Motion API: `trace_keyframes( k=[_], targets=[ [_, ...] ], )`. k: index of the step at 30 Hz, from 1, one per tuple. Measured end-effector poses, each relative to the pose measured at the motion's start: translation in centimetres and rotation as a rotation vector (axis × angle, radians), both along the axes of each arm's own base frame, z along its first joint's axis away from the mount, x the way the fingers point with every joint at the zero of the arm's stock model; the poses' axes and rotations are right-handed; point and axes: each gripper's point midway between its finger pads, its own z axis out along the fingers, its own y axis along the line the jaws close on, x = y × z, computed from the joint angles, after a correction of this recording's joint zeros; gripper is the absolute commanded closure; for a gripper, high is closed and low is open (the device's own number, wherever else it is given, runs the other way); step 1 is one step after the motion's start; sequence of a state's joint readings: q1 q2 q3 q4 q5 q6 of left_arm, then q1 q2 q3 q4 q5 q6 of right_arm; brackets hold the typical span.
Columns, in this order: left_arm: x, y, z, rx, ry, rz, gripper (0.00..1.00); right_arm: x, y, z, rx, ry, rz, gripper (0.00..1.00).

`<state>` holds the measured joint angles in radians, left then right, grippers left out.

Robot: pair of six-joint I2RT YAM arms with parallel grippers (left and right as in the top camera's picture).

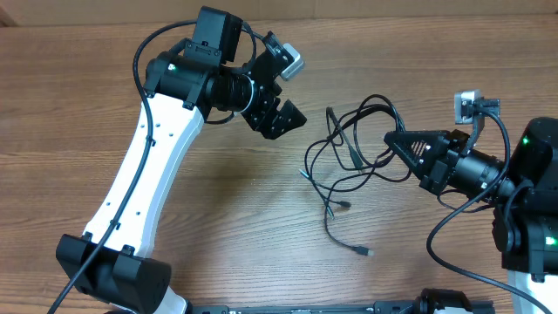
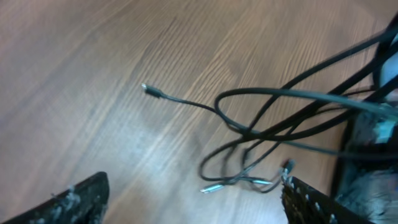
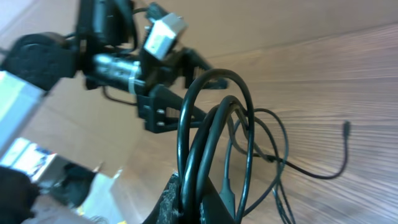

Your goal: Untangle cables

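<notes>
The cables (image 1: 353, 155) are thin black cords hanging in a loose tangle above the wooden table right of centre. One plug end (image 1: 364, 251) trails toward the front. My right gripper (image 1: 392, 138) is at the tangle's right edge, shut on a bundle of cable strands (image 3: 211, 124) that loop up from its jaws (image 3: 208, 202). My left gripper (image 1: 283, 120) hangs open to the left of the tangle, touching nothing. In the left wrist view its fingertips (image 2: 78, 199) stand wide apart over bare wood, with the cables (image 2: 273, 93) ahead and a plug (image 2: 147, 89) stretched out to the left.
The wooden table (image 1: 218, 201) spreads left and in front of the tangle. The left arm's white link (image 1: 148, 174) slants across the left side. The right arm's body (image 1: 532, 183) stands at the right edge. A cardboard strip (image 1: 392, 7) borders the far edge.
</notes>
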<state>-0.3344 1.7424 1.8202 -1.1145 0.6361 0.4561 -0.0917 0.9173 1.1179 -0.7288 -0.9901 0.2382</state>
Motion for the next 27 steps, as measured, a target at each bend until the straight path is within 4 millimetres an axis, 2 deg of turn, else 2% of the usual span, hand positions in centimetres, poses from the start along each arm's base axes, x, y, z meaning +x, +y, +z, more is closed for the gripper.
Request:
trace_keyframes(
  k=[12,20,23,27],
  targets=[
    [-2.2,-2.6,1.4,-0.07,-0.215,-0.331,0.1,-2.6,1.8,1.6,0.101,-0.001,0.178,0.96],
    [-2.3,-3.4,2.1,-0.094,-0.294,-0.399,0.14,-4.1,2.5,3.0,0.144,-0.052,0.291,0.96],
    [-2.8,-4.3,2.3,-0.112,-0.305,-0.427,0.19,-4.7,2.8,3.3,0.161,-0.054,0.328,0.96],
    [-3.7,-5.5,2.6,-0.128,-0.321,-0.473,0.2,-5.1,2.9,3.5,0.174,-0.055,0.356,0.96]
  ],
)
